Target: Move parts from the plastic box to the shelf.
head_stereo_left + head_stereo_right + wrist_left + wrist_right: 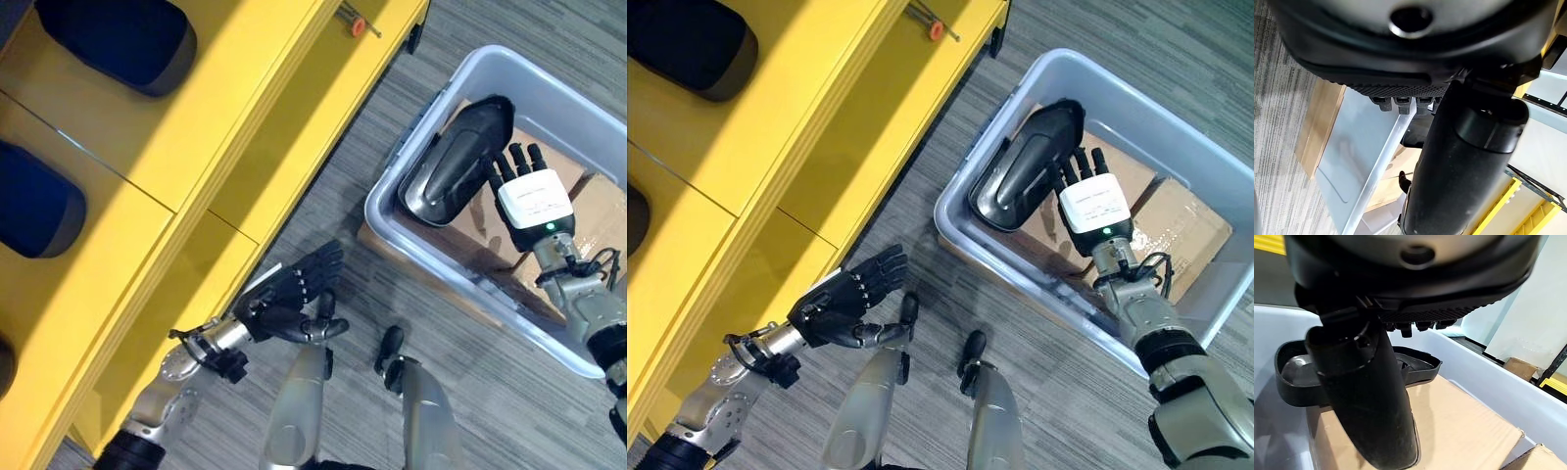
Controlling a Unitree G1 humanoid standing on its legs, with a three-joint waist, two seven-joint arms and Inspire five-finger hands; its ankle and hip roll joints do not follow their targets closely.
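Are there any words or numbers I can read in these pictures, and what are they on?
None can be read.
White cover on the back of the right hand: faint grey print, too small to read.
Grey plastic box, black curved plastic part, yellow shelf, brown cardboard: no writing visible.

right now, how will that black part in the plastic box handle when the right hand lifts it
The black part looks like a rigid, hollow shell, so probably stiff and light. Its glossy, curved surface may slip against the right hand. Leaning on the plastic box wall, it could tip.
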